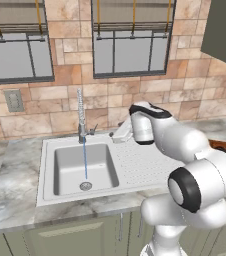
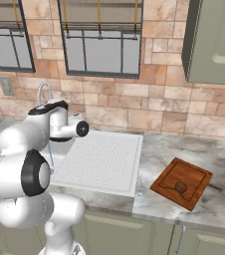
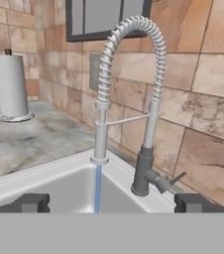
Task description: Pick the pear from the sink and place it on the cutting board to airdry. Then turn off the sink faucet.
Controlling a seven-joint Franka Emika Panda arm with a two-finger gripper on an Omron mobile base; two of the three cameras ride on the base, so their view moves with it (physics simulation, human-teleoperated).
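the pear [image 2: 180,187] already sits on the cutting board [image 2: 169,175], off to the right of the sink [image 1: 49,172] on the counter; the basin holds only the drain [image 1: 85,186] and the thin blue stream of water [image 1: 85,159], so the step in hand looks to be shutting off the sink faucet [image 3: 134,84]; the gripper [image 3: 111,202] hangs just in front of the tap base, its two dark fingertips [image 3: 32,202] set wide apart with nothing between them, so the claw is open and empty.

to do this well, i'd aim for the small side lever [image 3: 172,179], which juts out low on the right of the dark faucet body; it sits right of the gap between the fingers, so the hand likely needs to shift that way and ease in; a push on the lever's tip, with one finger, should turn it more surely than a pinch, since it is thin and short; keep clear of the coiled spring neck.

the counter [image 2: 209,199] is grey-veined marble over pale green cabinet fronts; the wall is tan and rust stone tile with two dark-framed windows [image 1: 130,45]; a paper towel roll [image 3: 11,87] stands on the counter beyond the tap; a wall outlet [image 1: 14,100] sits left of the faucet.
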